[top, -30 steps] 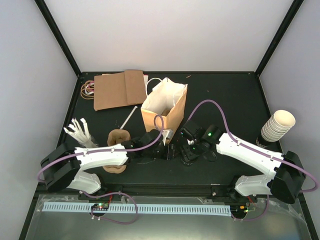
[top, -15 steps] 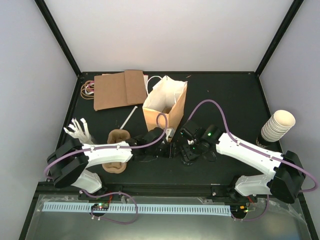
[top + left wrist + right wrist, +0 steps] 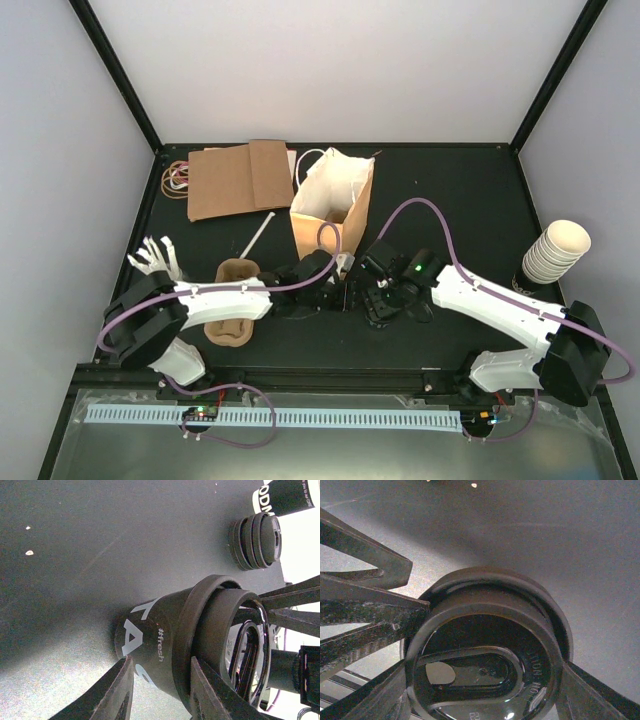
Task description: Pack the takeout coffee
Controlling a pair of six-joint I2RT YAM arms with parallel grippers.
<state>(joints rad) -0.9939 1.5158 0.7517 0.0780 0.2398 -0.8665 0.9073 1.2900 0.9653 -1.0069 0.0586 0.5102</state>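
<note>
The left pincer is part open beside the lid of a dark coffee cup standing on the table, just in front of the paper bag. The right pincer grips the same cup by its black lid. A small stack of black lids lies nearby.

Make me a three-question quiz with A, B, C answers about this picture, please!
1. How is the paper bag? A lying flat. B upright and open. C folded shut.
2. What colour are the stacked cups? A cream. B red. C blue.
3. Where is the lidded coffee cup? A inside the bag. B between the left tool and right tool. C on the stack.
Answers: B, its mouth gapes upward; A, the stack at the table's right edge is cream; B, both wrist views show fingers on either side of it.
</note>
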